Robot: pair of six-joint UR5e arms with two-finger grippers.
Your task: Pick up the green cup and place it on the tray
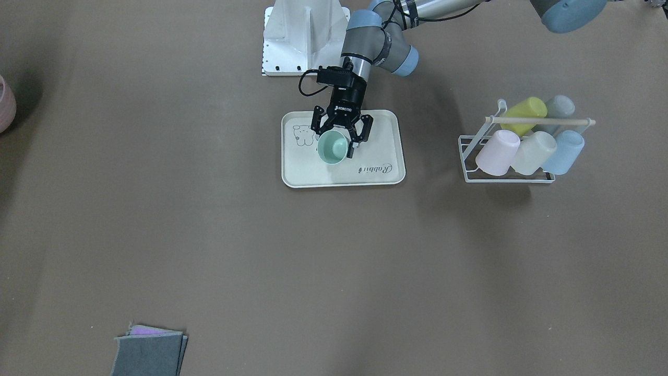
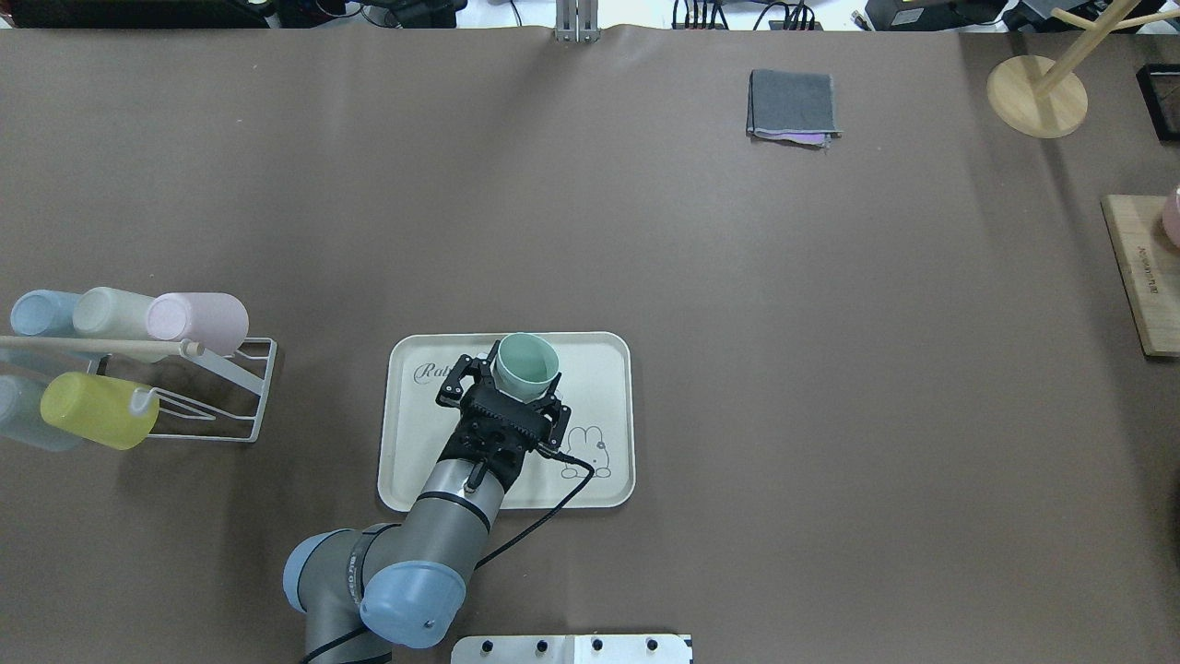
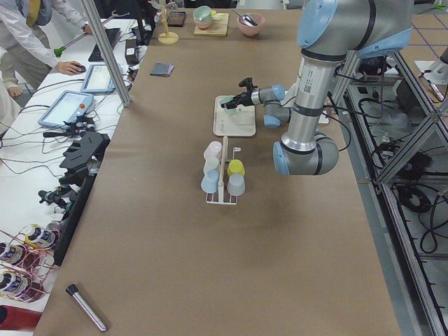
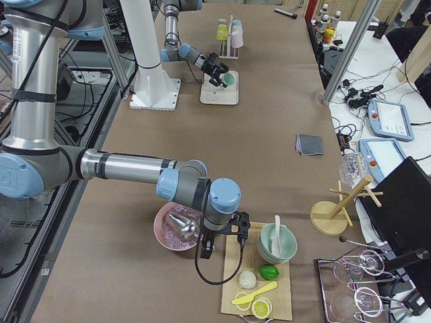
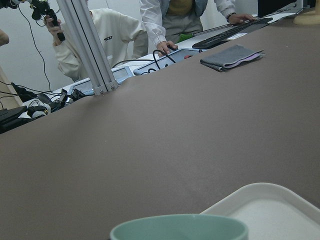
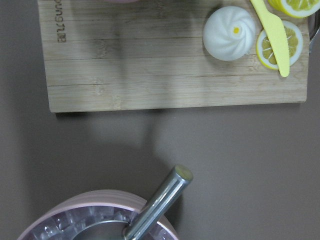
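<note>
Matte mint green cup (image 1: pixel 332 147) held over the cream rectangular plastic tray (image 1: pixel 383 138)
Front view: left gripper (image 1: pixel 335 151) jaws seem closed on its sides; overhead: cup tilted, near tray's upper edge; wrist view: rim visible; better to lower straight, open only once it rests.

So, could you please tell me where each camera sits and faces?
Front-facing: across table, facing robot; left hand around green cup.
Overhead: behind robot, looking down; shares green cup, tray.
Exterior left: left end; left arm near.
Exterior right: right end; right arm near.
Left wrist: forward over cup rim; no arm.
Right wrist: down onto cutting board; no arm.
</note>
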